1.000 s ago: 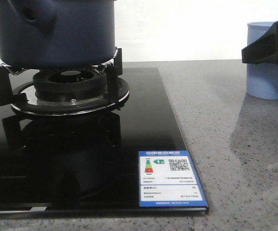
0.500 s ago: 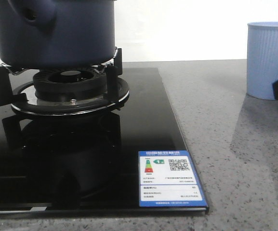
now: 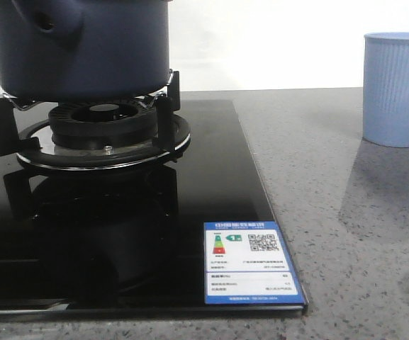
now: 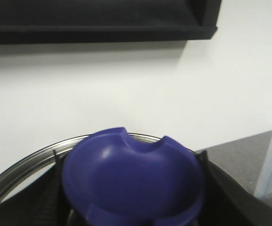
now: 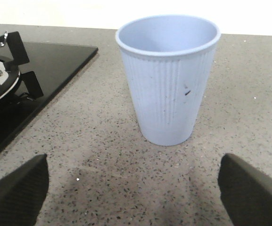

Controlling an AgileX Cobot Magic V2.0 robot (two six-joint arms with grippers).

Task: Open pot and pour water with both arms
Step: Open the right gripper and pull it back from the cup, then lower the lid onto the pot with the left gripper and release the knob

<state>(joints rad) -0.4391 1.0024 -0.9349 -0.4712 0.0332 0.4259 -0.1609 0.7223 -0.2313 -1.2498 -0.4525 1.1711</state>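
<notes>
the pot [image 3: 83, 46] sits on the burner [image 3: 101, 131], the cup [image 3: 397, 88] well right.

Bright, even light for you. Glossy black hob [image 3: 211, 177] mirrors burner; cup [image 3: 397, 88] casts soft shadow toward camera. Left wrist view blurred, knob [image 4: 133, 181] out of focus.

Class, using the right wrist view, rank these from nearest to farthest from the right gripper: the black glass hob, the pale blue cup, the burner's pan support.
1. Pale blue cup, straight ahead of the right gripper.
2. Black glass hob, off to one side.
3. Pan support, further along the hob.
</notes>
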